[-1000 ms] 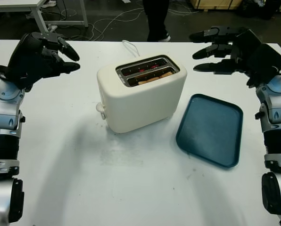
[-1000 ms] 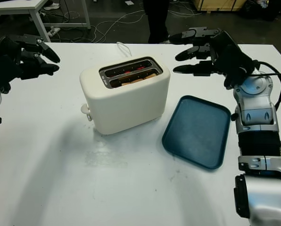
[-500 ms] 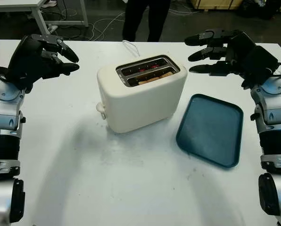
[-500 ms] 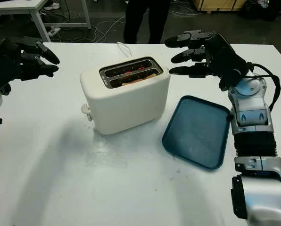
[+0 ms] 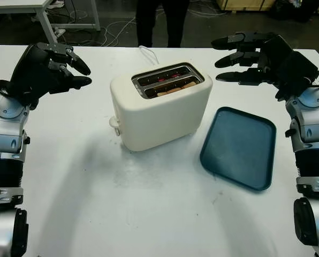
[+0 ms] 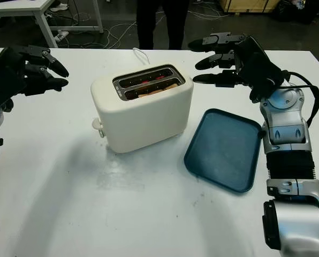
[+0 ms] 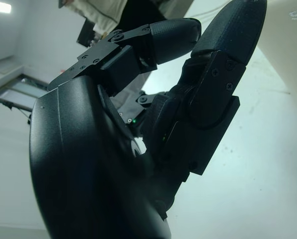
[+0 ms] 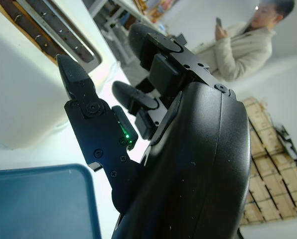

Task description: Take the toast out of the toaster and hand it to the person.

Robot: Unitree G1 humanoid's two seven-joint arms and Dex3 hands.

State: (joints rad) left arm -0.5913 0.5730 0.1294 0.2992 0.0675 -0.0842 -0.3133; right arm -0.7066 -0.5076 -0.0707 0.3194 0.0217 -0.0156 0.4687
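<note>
I see browned toast (image 5: 173,89) sunk in the cream toaster (image 5: 159,107), between my empty, nearly closed left hand (image 5: 47,67) and open right hand (image 5: 256,56).

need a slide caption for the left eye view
A nearly closed left hand and an open right hand flank a cream toaster holding toast, blue tray beside.

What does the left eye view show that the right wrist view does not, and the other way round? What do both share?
Left eye view adds: the nearly closed left hand raised over the table's left part, the toast in the toaster's nearer slot, and a person's dark legs beyond the table. Right wrist view adds: a person in a pale jacket holding up a phone, and wooden crates. Both share: toaster, blue tray, open right hand.
</note>
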